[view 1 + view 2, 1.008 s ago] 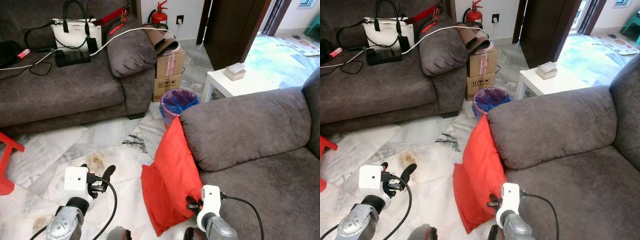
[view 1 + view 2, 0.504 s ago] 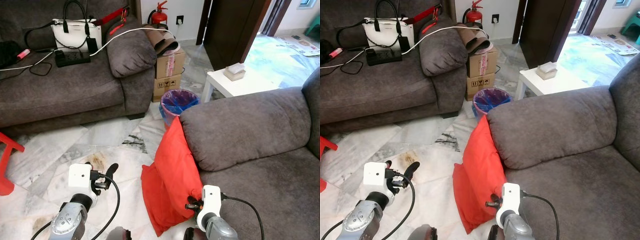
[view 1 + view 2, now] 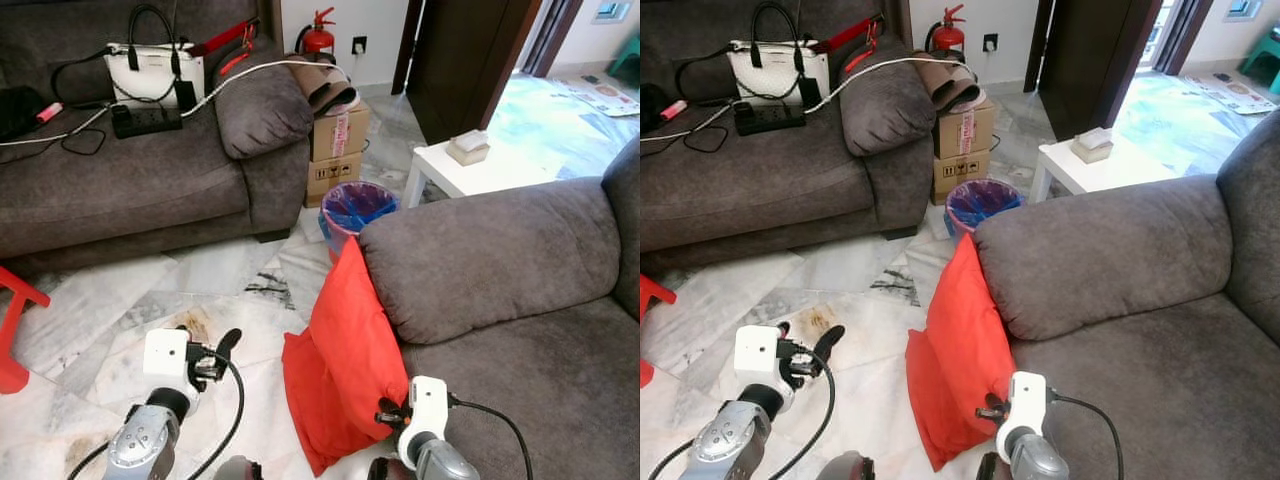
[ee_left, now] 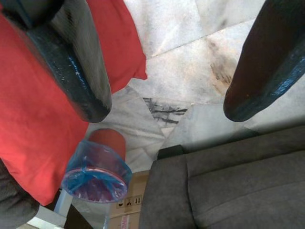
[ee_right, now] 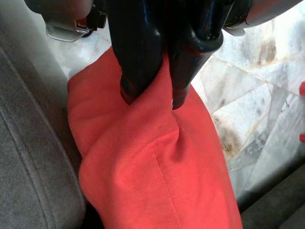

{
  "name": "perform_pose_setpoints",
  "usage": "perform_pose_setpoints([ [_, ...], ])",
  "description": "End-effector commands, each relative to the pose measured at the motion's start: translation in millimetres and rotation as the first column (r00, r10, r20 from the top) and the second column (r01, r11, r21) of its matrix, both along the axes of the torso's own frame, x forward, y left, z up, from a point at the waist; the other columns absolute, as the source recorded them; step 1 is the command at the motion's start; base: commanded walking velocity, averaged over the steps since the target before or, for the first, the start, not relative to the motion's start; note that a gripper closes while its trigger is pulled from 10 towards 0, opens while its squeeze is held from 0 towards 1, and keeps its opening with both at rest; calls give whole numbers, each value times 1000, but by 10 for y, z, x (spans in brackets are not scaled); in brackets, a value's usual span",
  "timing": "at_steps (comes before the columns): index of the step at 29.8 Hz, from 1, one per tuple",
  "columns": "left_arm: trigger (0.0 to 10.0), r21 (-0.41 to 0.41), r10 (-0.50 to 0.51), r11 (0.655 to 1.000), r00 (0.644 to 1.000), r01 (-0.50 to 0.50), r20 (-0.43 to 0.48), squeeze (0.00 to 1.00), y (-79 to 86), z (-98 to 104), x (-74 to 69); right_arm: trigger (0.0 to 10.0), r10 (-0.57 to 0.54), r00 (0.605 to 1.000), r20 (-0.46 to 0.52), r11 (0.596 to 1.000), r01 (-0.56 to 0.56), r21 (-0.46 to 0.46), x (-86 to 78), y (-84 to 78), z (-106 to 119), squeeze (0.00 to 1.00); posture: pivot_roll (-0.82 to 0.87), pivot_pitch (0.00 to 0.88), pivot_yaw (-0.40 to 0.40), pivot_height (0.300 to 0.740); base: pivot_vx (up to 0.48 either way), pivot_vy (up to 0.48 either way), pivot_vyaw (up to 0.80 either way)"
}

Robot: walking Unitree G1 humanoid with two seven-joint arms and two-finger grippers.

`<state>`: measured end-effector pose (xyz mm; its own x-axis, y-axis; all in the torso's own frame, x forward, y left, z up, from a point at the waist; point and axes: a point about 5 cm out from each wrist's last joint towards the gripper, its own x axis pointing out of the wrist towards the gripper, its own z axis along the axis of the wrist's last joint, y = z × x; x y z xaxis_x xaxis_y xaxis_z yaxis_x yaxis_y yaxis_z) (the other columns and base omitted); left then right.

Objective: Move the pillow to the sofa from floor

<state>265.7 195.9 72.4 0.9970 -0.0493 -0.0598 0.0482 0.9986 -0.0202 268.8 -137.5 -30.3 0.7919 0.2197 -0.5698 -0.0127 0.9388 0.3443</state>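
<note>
Two black fingers of the right gripper [image 5: 152, 95] are pinched on a fold of the red pillow [image 5: 157, 167] in the right wrist view, cloth bunched between them. The grey sofa [image 5: 33, 157] lies just beside that pillow.

Left wrist view: the left gripper [image 4: 162, 81] hangs with fingers spread wide and nothing between them, the pillow beside one finger, a bin lined with blue plastic [image 4: 97, 174] past it.

Head views: against a second ago little has shifted. The left gripper [image 3: 205, 357] has crept slightly nearer the pillow [image 3: 345, 370] over the marble floor [image 3: 120, 300], while the right gripper [image 3: 392, 413] keeps its hold at the lower edge. The pillow has not risen; it leans on the sofa's armrest [image 3: 480, 250], bottom corner on the floor. My reading: the grasp is secured but the lift is not yet begun, and the seat [image 3: 540, 380] lies just right of the held edge.
</note>
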Motion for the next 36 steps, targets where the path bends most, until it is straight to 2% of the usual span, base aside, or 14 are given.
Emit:
perform_pose_setpoints([
  [1, 10000, 17, -15, 1000, 1000, 15, -7, 0, -29, -27, 1, 0, -10, 1000, -17, 1000, 11, 11, -41, 5, -34, 0, 236, 112, 8, 631, 0, 0, 0],
  [10, 10000, 30, -17, 999, 1000, 17, 1, 0, -28, -19, 21, 0, 15, 1000, -9, 1000, -15, -15, -6, 21, -7, 0, 235, 119, 5, 631, 0, 0, 0],
  [11, 10000, 36, -21, 999, 1000, 21, 0, 0, -35, -27, 14, 4627, 29, 1000, 10, 999, -29, -32, 10, 23, 10, 0, 237, 121, 4, 631, 0, 0, 0],
  [12, 10000, 31, -16, 999, 1000, 16, -2, 0, -35, -35, 7, 10000, 30, 999, 19, 999, -30, -30, 20, 31, 20, 0, 236, 122, 5, 631, 0, 0, 0],
  [22, 10000, 28, -13, 1000, 1000, 13, -2, 0, -40, -46, 1, 10000, 59, 997, 48, 998, -58, -26, 35, 72, 44, 0, 234, 127, 5, 636, 0, 0, 0],
  [36, 10000, 28, -6, 1000, 1000, 7, -6, 0, -31, -67, -2, 10000, 45, 999, 24, 999, -45, -18, -56, 5, -29, 0, 235, 132, 5, 716, 0, 0, 0],
])
